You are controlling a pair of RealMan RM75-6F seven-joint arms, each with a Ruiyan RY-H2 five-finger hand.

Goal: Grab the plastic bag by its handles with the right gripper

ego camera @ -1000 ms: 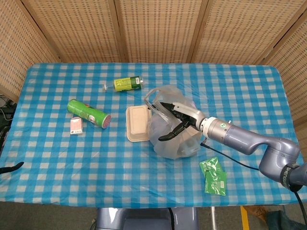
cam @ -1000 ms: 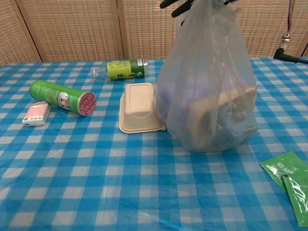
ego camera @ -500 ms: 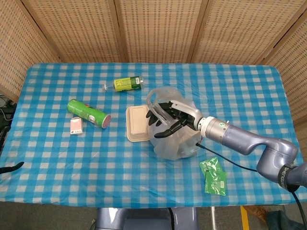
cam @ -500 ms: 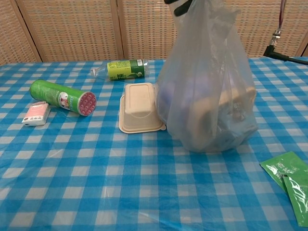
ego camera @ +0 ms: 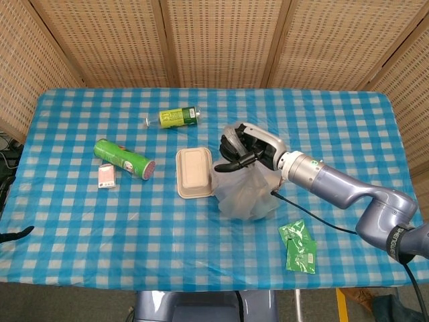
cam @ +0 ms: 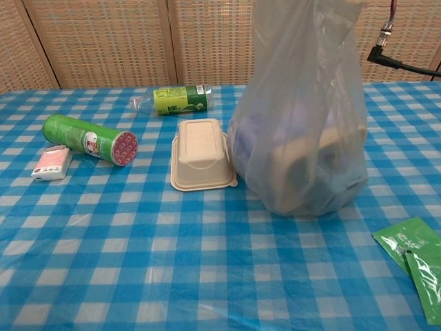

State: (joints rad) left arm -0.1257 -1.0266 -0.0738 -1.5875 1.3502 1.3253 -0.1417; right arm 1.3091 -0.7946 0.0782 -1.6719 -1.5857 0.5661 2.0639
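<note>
Checked table [ego camera: 80, 215] holds one plastic bag [cam: 303, 131], two green packets [ego camera: 299, 247].

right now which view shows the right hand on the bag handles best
The head view: the right hand shows from above, fingers closed on the gathered top of the plastic bag. The chest view shows only the bag's body; its top and the hand lie above the frame.

No lettering is legible on the bottle [cam: 180, 100], canister [cam: 89, 138] or green packets [cam: 413, 264].
</note>
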